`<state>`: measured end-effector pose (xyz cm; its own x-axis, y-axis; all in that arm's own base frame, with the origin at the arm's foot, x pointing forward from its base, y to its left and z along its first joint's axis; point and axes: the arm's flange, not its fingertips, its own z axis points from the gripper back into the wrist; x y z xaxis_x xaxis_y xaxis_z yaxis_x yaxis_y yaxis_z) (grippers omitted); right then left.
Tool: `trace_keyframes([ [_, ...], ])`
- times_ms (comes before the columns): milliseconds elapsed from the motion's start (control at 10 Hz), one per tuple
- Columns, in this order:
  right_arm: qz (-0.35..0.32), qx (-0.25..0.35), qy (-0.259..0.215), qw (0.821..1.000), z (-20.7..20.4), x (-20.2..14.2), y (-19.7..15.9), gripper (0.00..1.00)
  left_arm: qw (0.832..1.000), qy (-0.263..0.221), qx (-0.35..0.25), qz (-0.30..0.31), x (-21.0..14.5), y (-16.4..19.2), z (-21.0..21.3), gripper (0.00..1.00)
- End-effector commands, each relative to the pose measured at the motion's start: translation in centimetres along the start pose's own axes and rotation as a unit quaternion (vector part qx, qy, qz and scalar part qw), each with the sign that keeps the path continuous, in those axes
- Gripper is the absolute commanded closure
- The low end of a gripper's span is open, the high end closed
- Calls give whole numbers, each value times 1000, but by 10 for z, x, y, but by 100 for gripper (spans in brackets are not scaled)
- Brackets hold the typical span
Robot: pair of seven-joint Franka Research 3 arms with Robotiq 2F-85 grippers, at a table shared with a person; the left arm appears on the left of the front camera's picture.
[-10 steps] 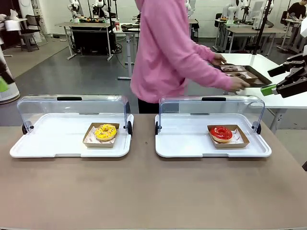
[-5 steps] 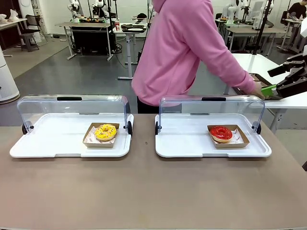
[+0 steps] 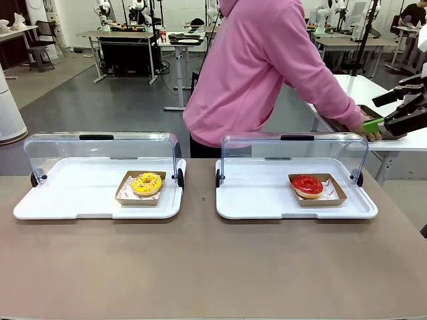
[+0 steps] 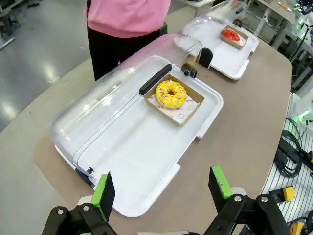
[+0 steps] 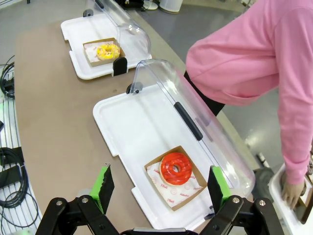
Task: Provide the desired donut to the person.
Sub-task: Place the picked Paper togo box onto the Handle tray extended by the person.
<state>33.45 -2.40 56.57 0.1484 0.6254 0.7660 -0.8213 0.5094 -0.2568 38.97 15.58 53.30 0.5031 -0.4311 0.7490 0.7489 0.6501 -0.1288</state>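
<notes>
A yellow sprinkled donut (image 3: pixel 147 183) sits in a cardboard tray inside the left white case (image 3: pixel 60 200). A red glazed donut (image 3: pixel 307 185) sits the same way in the right case (image 3: pixel 253 200). Both clear lids stand open. Nothing shows which donut the person wants. The person (image 3: pixel 257 73), in a pink hoodie, stands behind the cases and leans right, with a hand (image 3: pixel 369 132) on a side table. My left gripper (image 4: pixel 161 188) hangs open to the left of the yellow donut's (image 4: pixel 171 94) case. My right gripper (image 5: pixel 160 188) is open to the right of the red donut (image 5: pixel 176 168) and shows at the right edge (image 3: pixel 375 113).
A white side table (image 3: pixel 400 143) at the far right carries a dark tray under the person's hand. The brown tabletop (image 3: pixel 200 267) in front of both cases is bare. Workbenches and other gear stand in the room behind.
The person has leaned further right and set the dark tray down on the side table. My left gripper has moved sideways and a little lower; my right gripper and both donuts stay where they were.
</notes>
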Motion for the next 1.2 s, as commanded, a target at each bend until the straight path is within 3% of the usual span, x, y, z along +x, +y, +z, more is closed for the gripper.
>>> trace_keyframes([
  [0, 0, 4, 3, 1000, -1, 0, 1, 0, 1000, -19, 7, 1, -7, -1, -10, 0],
  [200, 0, 4, 3, 1000, -1, 0, 1, 0, 999, -36, 6, -5, -8, -2, -3, 0],
  [700, 0, 4, 3, 1000, -1, 0, 1, 0, 999, -22, 20, -21, -6, 0, -5, 0],
  [800, 0, 4, 3, 1000, -1, 0, 1, 0, 1000, -18, 16, 6, -2, 1, 1, 0],
  [1100, 0, 4, 3, 1000, -1, 0, 1, 0, 1000, -18, 16, 6, -2, 1, 1, 0],
])
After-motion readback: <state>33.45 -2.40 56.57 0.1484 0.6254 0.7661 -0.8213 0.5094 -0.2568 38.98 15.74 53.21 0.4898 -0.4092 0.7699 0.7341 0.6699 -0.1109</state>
